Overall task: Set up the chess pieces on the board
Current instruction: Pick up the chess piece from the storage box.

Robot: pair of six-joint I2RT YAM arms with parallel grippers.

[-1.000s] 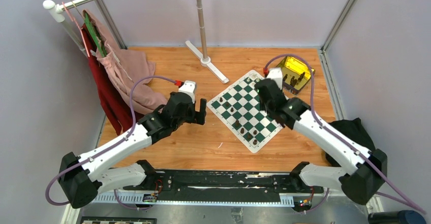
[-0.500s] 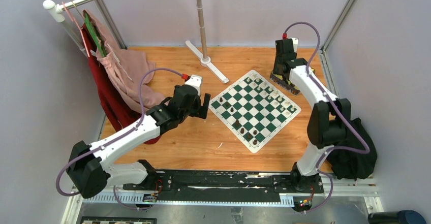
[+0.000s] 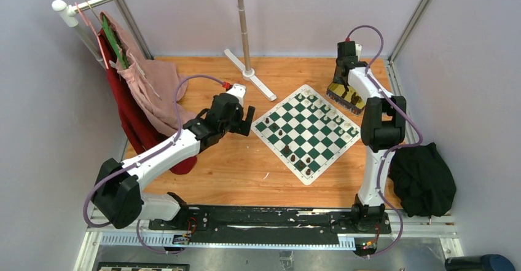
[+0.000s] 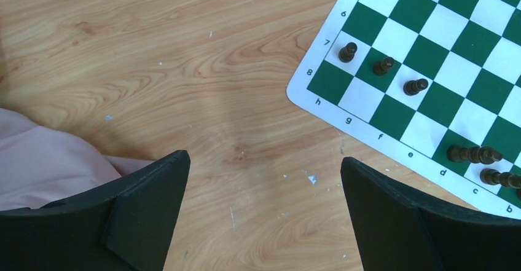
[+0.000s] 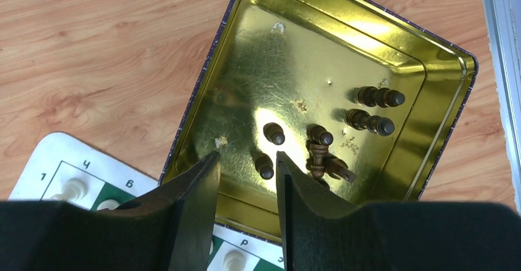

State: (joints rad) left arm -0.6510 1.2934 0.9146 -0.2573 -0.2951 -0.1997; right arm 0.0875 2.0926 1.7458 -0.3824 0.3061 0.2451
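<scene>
In the overhead view, a pale pink cloth hangs at the left. At centre-left, the left gripper hovers over bare wood with its fingers spread wide and empty. Just to its right lies the green-and-white checked board mat. Small dark brown chess pieces stand along its lower-left side and cream chess pieces along its upper right. At the upper right, the right gripper, its fingers narrowly parted and holding nothing, hangs over a shiny gold rectangular tin containing more dark pieces.

one board, one gold tin, at least six dark chess pieces in the tin
</scene>
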